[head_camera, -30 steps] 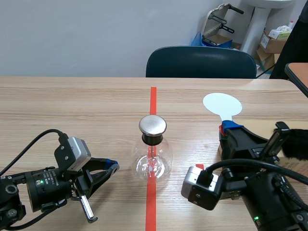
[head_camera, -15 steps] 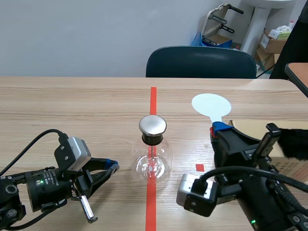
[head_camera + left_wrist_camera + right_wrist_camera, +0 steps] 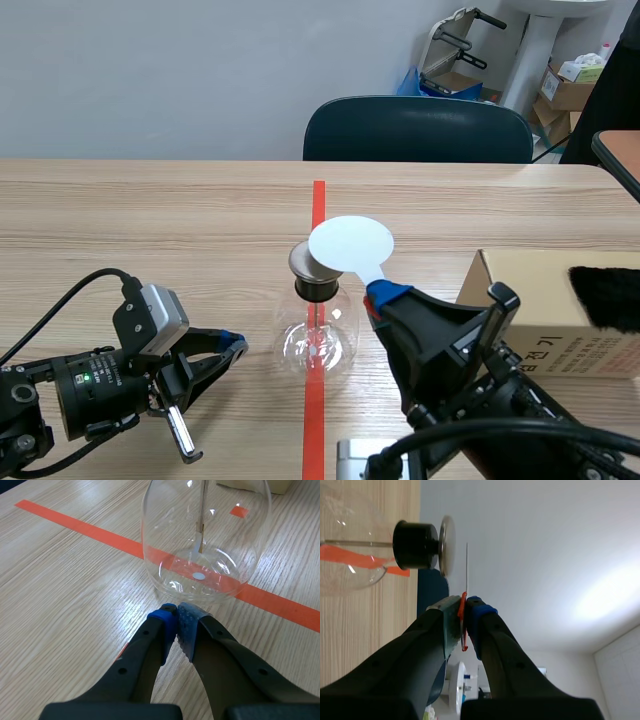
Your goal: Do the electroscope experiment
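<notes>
Counter [image 3: 120, 215] of pale wood carries everything, with an orange-red tape line [image 3: 318, 200] running down its middle away from the robot. At the left the left arm [image 3: 80, 390] lies low over the counter, and the left claw [image 3: 236, 347] is clenched on nothing: in the left wrist view its two blue pads [image 3: 165, 625] meet tip to tip. Just ahead of those tips, not touching them, stands the electroscope [image 3: 317, 335], a clear round glass flask upright on the tape line. The left wrist view shows a thin rod [image 3: 203, 510] hanging inside the glass with a small leaf at its end. A black stopper [image 3: 318, 289] closes the neck, and a round metal cap [image 3: 305, 262] sits on top. In the scene view a white disc [image 3: 350, 243] on a short stem overlaps the cap's right side. The right wrist view shows this disc [image 3: 467, 565] edge-on, just beside the metal cap with a thin gap between them. The right claw [image 3: 387, 293] is grasping the disc by its stem, where a red piece is pinched between the claw's pads [image 3: 480, 611]. Further right a cardboard box [image 3: 520, 300] stands on the counter, with a black furry pad [image 3: 605, 295] lying on top of it
</notes>
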Available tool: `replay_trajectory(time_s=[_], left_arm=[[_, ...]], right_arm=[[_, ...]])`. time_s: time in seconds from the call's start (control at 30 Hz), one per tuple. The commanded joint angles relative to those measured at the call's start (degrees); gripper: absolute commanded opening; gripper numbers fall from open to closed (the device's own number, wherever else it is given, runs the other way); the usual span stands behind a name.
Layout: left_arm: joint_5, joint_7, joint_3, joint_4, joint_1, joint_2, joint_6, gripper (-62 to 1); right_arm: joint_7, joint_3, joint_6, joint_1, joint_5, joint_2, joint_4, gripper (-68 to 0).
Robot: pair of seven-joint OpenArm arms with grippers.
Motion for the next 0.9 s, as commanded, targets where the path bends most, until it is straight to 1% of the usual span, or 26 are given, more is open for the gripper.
replay_trajectory(time_s=[0.0,0.17,0.27,0.73,0.87], left_arm=[[-0.39,-0.76,0.04,1.31,-0.31,0.28,-0.11,-57.8],[-0.39,-0.76,0.04,1.31,-0.31,0.28,-0.11,-57.8],[-0.39,-0.76,0.04,1.31,-0.31,0.28,-0.11,-57.8],[-0.39,-0.76,0.04,1.31,-0.31,0.28,-0.11,-57.8],[-0.39,-0.76,0.04,1.31,-0.31,0.28,-0.11,-57.8]], right_arm=[[0.96,0.15,-0.24,0.55,0.2,0.15,1.03,-66.9],[4.26,0.15,-0.24,0.55,0.2,0.15,1.03,-66.9],[4.72,0.15,-0.24,0.55,0.2,0.13,1.03,-66.9],[4.55,0.15,-0.24,0.55,0.0,0.15,1.03,-66.9],[1.77,0.15,-0.24,0.55,0.0,0.15,1.03,-66.9]])
